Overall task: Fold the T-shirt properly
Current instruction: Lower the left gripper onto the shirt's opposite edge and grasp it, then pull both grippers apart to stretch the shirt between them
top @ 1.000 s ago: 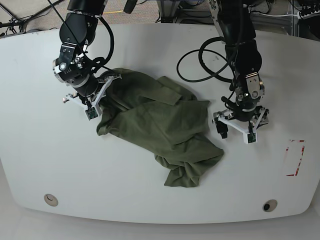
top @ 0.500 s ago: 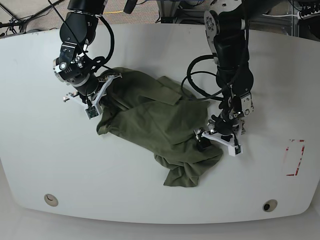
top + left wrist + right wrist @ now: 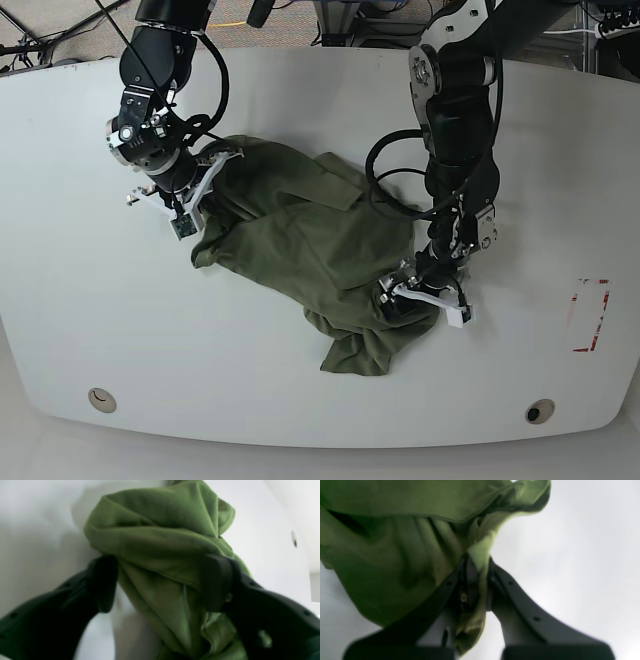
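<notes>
Left claw (image 3: 160, 580): jaws apart, straddling a bunched fold of the T-shirt (image 3: 310, 240), one finger on bare table (image 3: 90, 300), the other pressed against cloth; not yet pinched. Position: near-edge corner of the crumpled heap in the base view. Right claw (image 3: 477, 572): clamped on a hem at the opposite, far corner. T-shirt: rumpled on the table, long axis running diagonally between the two claws. Judgement: cloth lies straight ahead of the left claw, so closing there gives the second hold for spreading.
</notes>
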Motion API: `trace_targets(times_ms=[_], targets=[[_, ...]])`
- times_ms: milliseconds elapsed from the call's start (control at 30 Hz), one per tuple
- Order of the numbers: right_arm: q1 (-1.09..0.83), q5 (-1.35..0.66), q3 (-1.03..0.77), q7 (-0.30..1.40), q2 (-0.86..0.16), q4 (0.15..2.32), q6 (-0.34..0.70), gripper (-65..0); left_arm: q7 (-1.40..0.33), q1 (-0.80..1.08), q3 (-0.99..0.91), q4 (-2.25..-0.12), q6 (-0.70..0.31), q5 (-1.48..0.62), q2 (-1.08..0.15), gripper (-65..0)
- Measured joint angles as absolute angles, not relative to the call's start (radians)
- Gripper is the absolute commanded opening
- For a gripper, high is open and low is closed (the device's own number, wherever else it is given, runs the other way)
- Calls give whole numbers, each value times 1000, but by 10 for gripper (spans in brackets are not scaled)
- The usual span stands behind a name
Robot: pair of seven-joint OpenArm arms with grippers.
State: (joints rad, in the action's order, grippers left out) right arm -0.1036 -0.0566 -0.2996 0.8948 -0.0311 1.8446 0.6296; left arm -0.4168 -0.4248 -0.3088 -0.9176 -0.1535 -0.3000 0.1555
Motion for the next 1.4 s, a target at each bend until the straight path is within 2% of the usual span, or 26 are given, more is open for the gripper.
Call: trace_targets(times_ms=[100, 167, 267, 433, 733, 967, 1233, 1400], targets=[[-104, -56, -300, 895, -31, 1845, 630, -650, -399, -428, -308, -866, -152, -305, 154, -525], [-104, -56, -300, 895, -31, 1845, 630, -650, -397, -430, -308, -845, -153, -312, 154, -601], [-104, -56, -300, 895, -31, 1845, 630, -650, -404, -429, -307, -838, -154, -310, 155, -644], [-104, -56, -306, 894, -33, 1845, 630, -650, -424, -401, -304, -873, -154, -310, 154, -647], [-76, -61, -451, 893, -32, 1847, 632, -650, -620, -249, -303, -1270, -161, -311, 62, -647], [-39, -61, -450, 895, -33, 1903, 635, -650, -743, -126, -300, -1602, -339, -318, -3, -647], [74, -68, -442, 897, -54, 1917, 636, -650, -846, -101, -301, -1853, -401, -316, -62, -647], [153, -56, -446, 902, -62, 1917, 633, -650, -876, -128, -305, -1911, -404, -316, -78, -647]])
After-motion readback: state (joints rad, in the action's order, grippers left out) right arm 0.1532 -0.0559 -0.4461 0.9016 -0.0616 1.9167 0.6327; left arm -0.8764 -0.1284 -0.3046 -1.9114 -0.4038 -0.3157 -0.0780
